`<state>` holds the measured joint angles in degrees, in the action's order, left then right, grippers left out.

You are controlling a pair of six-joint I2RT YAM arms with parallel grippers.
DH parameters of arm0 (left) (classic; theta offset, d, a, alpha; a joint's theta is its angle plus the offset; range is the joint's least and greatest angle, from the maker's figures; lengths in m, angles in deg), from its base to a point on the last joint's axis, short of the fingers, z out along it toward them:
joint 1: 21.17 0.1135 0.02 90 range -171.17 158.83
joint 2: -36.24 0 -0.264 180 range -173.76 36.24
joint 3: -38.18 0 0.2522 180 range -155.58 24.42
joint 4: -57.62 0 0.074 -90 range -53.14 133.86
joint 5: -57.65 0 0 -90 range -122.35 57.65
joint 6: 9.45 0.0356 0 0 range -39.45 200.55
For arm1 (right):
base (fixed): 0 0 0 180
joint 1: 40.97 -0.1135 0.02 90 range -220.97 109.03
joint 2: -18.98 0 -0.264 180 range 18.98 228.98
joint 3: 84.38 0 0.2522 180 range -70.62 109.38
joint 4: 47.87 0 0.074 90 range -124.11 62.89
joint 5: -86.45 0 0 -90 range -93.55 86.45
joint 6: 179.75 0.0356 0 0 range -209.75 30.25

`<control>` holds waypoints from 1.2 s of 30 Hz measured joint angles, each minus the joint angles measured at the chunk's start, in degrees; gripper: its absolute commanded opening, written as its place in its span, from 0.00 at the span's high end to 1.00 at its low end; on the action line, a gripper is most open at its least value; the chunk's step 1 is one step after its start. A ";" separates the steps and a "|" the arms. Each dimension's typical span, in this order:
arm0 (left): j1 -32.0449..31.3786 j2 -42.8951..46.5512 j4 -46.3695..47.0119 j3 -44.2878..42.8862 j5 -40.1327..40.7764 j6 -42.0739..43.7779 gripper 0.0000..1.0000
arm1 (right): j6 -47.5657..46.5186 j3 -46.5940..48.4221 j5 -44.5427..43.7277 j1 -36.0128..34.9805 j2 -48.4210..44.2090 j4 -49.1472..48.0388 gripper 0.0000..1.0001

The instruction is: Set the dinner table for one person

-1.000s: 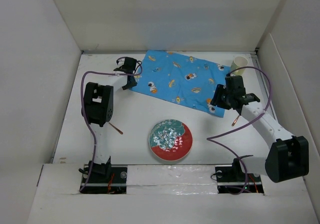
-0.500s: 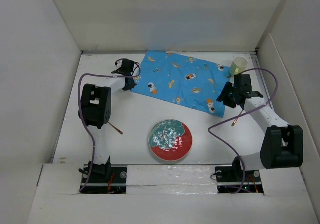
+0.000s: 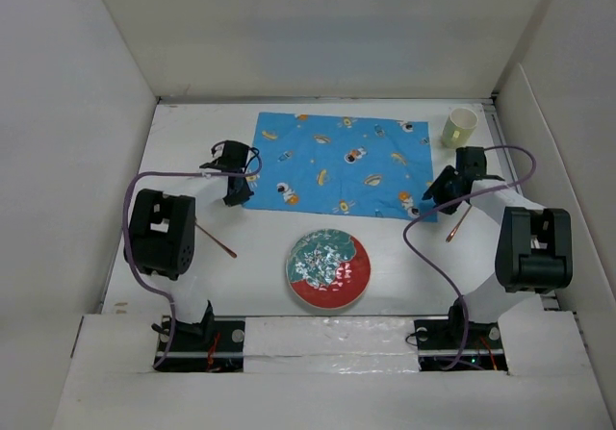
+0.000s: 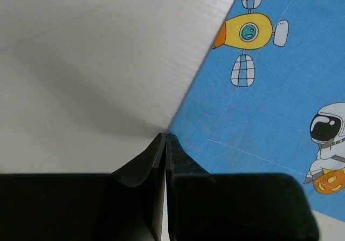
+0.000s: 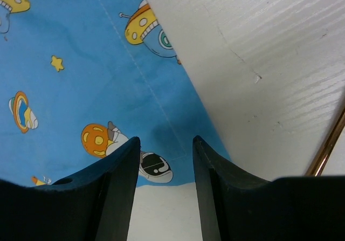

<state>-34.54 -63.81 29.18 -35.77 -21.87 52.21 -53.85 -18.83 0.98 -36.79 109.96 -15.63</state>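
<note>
Top external view, left to right: thin copper stick [image 3: 218,241] lying on the dinner table [image 3: 183,151] beside the left arm; left claw [image 3: 237,195] pinched shut on the near-left corner of the blue placemat [image 3: 337,161]; cloth spread flat across the far middle of the table; red and green plate [image 3: 327,269] near the cloth but not on it; right claw [image 3: 440,197] partly open over the near-right corner, gripping nothing; second copper stick [image 3: 458,223] just beside it; pale cup [image 3: 460,126] at the far right. Probably early going: cloth laid out, plate, cup and sticks not yet arranged on or around it.
</note>
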 measured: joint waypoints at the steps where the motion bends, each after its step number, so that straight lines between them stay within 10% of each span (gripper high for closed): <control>1: 0.00 0.98 -0.35 0.92 0.04 0.00 1.00 | 0.02 0.00 0.20 0.00 0.26 -0.02 0.51; 12: 0.00 5.11 -2.64 5.03 1.46 1.18 1.00 | -0.48 -3.72 1.60 0.07 -0.85 -0.74 0.52; 22: -0.02 6.08 -3.52 6.43 1.55 2.03 1.00 | -0.52 -5.62 2.14 0.72 -2.01 -0.46 0.79; 29: -0.02 8.66 -4.46 8.68 0.92 2.36 1.00 | -0.74 -8.39 2.58 1.53 -6.95 2.54 0.73; 36: 0.00 9.73 -8.04 4.74 1.60 3.13 0.63 | -0.04 -3.63 4.50 1.84 -13.46 5.31 1.00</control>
<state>-34.54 -54.09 21.14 -31.02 -20.27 55.34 -53.89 -22.46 5.49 -34.95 96.50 -10.32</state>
